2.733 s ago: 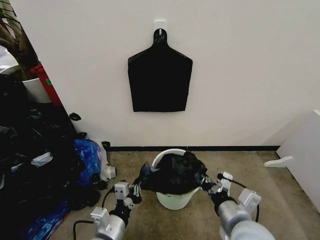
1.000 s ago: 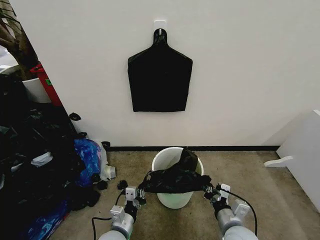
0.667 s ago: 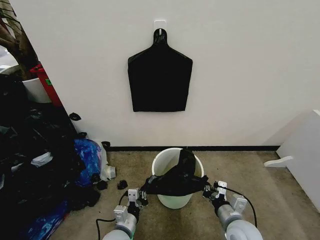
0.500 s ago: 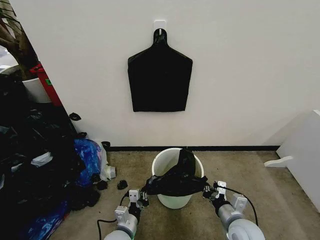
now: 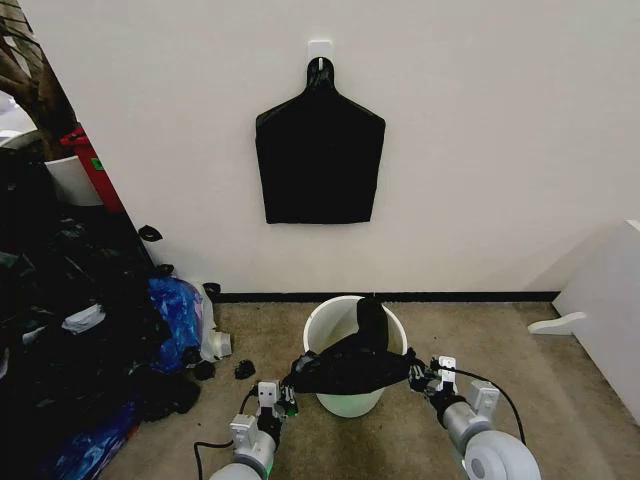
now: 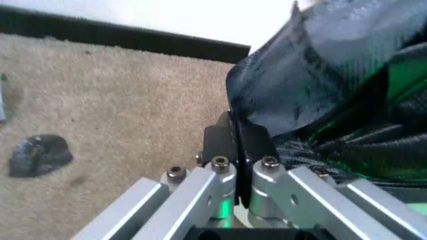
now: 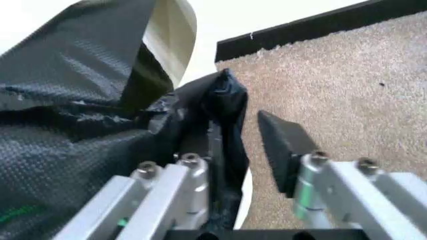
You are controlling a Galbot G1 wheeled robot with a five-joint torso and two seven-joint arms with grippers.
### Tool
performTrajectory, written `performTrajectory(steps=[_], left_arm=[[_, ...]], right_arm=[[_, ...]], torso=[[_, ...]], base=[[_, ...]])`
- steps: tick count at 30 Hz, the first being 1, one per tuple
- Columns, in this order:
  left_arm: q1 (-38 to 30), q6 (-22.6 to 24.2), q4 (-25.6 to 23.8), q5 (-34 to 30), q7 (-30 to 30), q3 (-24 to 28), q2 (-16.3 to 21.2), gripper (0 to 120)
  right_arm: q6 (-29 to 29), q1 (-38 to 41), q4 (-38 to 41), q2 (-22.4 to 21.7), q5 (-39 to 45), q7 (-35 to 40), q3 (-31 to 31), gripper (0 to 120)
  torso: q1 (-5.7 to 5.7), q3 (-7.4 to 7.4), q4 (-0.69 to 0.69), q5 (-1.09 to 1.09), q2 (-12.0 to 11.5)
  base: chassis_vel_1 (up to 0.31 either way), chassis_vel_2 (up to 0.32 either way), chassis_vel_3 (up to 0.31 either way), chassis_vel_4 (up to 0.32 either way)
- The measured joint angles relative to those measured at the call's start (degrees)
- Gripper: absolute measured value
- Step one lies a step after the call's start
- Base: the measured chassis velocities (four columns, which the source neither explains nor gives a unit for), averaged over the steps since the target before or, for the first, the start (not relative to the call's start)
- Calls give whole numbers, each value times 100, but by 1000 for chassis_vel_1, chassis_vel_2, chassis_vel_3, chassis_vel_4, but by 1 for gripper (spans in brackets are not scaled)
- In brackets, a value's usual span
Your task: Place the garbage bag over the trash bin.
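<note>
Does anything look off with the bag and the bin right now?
Yes. The garbage bag is bunched across the near half of the trash bin, leaving the far rim bare. The right gripper's jaws stand open.

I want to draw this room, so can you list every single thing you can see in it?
garbage bag: one, glossy black, stretched across the near side of the bin's mouth, one flap sticking up over the opening.
trash bin: one, white, on the carpet by the wall.
flat bundle: one, black, hanging from a white hook on the wall.
blue plastic bag: one, blue, on the floor to the left of the bin.
heap of bags: black, piled along the left.
white furniture: one, at the right edge.
left gripper: one, silver, fingers shut on the bag's left edge.
right gripper: one, silver, at the bag's right edge, fingers apart, the bag draped over one.
</note>
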Motion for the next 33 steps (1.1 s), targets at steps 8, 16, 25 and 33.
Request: performTrajectory(steps=[8, 16, 25, 33], left_arm=[[280, -112, -181, 380, -29, -173, 159, 28], [541, -295, -399, 649, -94, -385, 409, 60], [632, -358, -510, 872, -67, -412, 507, 94], [709, -360, -616, 898, -31, -445, 657, 100]], right_arm=[[79, -243, 125, -20, -118, 26, 16, 51], [319, -481, 263, -68, -454, 117, 35, 83], [506, -706, 241, -287, -606, -405, 274, 100], [698, -980, 214, -521, -594, -1081, 478, 100]], torso=[[0, 0, 0, 0, 0], [0, 0, 0, 0, 0], [0, 0, 0, 1, 0], [0, 0, 0, 0, 0]], base=[[0, 0, 0, 0], [0, 0, 0, 0], [0, 0, 0, 0], [0, 0, 0, 0]])
